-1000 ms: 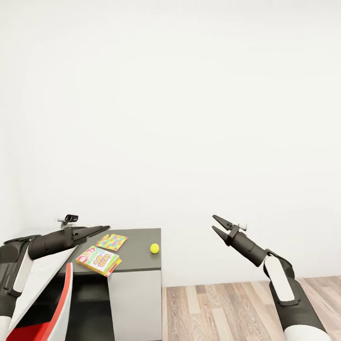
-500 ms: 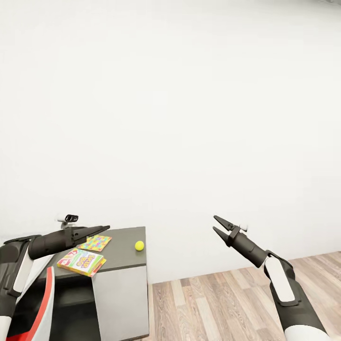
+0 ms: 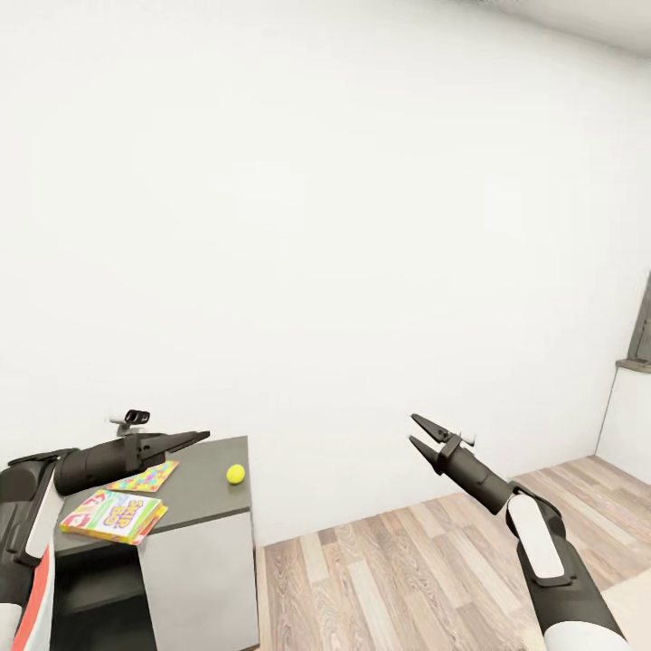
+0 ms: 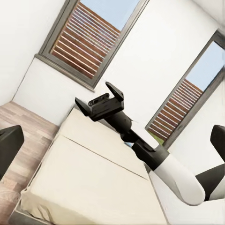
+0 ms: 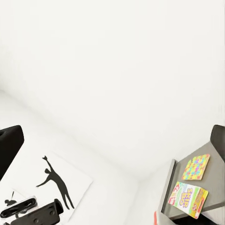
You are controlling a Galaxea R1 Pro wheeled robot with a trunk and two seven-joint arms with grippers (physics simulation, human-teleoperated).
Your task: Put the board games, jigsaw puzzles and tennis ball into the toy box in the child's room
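Observation:
On the dark grey table (image 3: 203, 495) at the left lie a SKIP-BO board game (image 3: 113, 516), a multicolour jigsaw puzzle (image 3: 145, 476) behind it and the tennis ball (image 3: 235, 473) near the right edge. My left gripper (image 3: 201, 437) hovers over the puzzle's far side, open and empty. The right gripper (image 3: 416, 431) hangs open over the floor, well right of the table. In the right wrist view the puzzle (image 5: 197, 167) and game (image 5: 187, 199) lie on the table (image 5: 214, 185). The left wrist view shows the bare cream bed (image 4: 93, 178) and the open right gripper (image 4: 99, 101). The toy box is out of view.
A plain white wall (image 3: 344, 226) stands behind the table. Wood-plank floor (image 3: 407, 570) runs to the right, up to the white wall below a window at the far right edge. A baseball-player poster (image 5: 56, 185) hangs on a wall. Two slatted windows (image 4: 86, 37) stand behind the bed.
The whole picture has swung right, so the table and its toys now sit further left and more floor shows. Both arms keep their pose; nothing was grasped.

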